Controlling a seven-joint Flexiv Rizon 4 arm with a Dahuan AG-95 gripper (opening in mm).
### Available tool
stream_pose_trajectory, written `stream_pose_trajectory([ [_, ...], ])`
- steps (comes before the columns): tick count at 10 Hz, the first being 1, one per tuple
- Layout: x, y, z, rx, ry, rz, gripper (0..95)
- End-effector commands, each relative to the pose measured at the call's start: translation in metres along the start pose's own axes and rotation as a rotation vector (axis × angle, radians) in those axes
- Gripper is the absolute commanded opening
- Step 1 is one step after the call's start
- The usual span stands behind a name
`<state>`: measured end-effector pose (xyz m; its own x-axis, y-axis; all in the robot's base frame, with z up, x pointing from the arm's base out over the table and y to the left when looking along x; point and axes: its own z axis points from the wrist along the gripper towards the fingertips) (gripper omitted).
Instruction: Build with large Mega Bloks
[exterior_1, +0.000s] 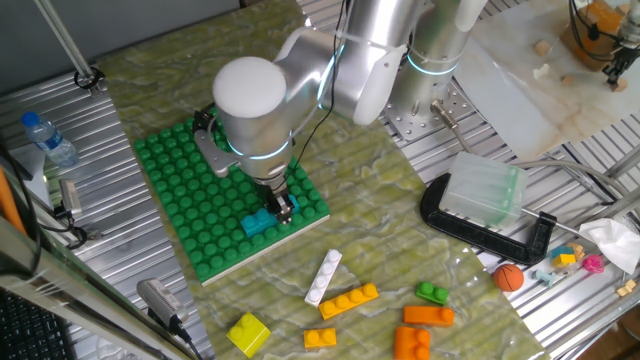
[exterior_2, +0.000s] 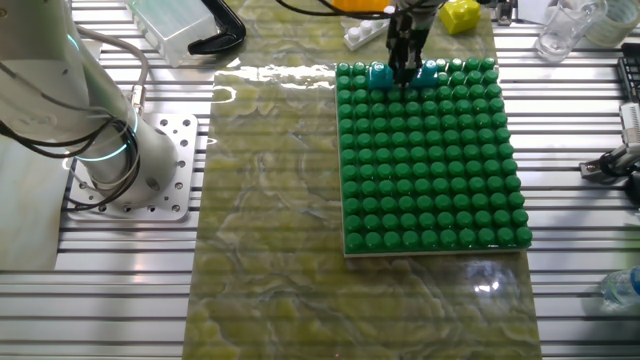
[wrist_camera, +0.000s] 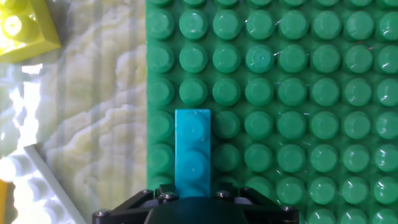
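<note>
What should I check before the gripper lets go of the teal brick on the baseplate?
1. Teal brick lies over the green baseplate, near its edge: ok.
2. Brick lined up with the stud rows, square to the plate edge in the hand view: ok.
3. Brick pressed fully down onto the studs: cannot tell; no view shows its underside.
4. Gripper at the brick, fingers closed on it: cannot tell; the views show the fingertips at the brick, but not clearly whether they grip it.
5. Neighbouring studs free of other bricks: ok.
6. Next bricks within sight: white brick and yellow brick lie loose on the mat: ok.
</note>
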<state>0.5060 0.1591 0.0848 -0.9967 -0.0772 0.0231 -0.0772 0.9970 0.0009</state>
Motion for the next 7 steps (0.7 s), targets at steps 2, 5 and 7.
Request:
stream_pose_trajectory([
  [2, 0.003, 0.008, -0.031, -0.006, -0.001, -0.007, 57.0],
  [5, 0.0, 0.01, -0.037, 0.002, 0.004, -0.012, 0.0],
  [7, -0.003, 0.007, -0.027, 0.001, -0.001, -0.014, 0.0],
])
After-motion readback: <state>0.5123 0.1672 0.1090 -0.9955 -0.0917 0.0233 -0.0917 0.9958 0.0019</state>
